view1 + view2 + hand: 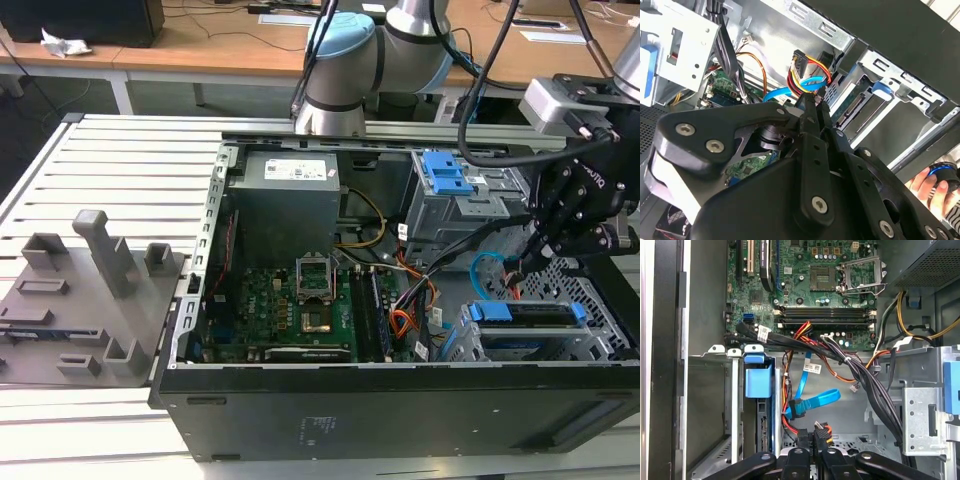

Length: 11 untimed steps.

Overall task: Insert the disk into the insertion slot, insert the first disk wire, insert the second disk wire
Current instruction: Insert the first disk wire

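At 4 o'clock in the exterior view, the disk [525, 314] sits already inside the insertion slot [605, 335]. Just behind it, at 3 o'clock, the gripper [527, 258] seems to pinch narrowly the first disk wire [823, 429], which is not yet plugged. The second disk wire [815, 400] lies loose just beside.

Bright even light; soft shadows inside computer case [400, 410]; metal slightly glary.

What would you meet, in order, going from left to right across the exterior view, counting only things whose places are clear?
Grey fixture plate with upright blocks → green motherboard → the disk in its blue carrier, seated in the insertion slot.
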Tool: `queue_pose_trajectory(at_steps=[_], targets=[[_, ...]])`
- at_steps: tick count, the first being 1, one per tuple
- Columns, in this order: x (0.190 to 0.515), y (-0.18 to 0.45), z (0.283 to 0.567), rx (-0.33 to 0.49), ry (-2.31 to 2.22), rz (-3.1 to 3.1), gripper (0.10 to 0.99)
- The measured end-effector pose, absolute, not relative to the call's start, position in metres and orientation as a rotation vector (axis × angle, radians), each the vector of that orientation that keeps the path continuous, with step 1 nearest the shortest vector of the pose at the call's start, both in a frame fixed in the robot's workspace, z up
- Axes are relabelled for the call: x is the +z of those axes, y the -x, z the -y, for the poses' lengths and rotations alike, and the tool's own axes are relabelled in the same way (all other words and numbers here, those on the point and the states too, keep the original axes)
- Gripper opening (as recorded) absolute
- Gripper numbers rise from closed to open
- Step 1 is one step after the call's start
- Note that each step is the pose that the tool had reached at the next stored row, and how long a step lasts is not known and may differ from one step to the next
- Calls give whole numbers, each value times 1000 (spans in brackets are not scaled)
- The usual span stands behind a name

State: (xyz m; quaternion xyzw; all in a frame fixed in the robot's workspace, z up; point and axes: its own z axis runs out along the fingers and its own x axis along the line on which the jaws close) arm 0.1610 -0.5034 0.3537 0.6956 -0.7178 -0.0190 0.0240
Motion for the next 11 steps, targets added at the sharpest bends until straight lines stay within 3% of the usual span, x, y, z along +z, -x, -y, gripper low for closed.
queue_pose_trajectory(at_steps=[11], targets=[[352, -162, 511, -59, -2153, 2221, 161]])
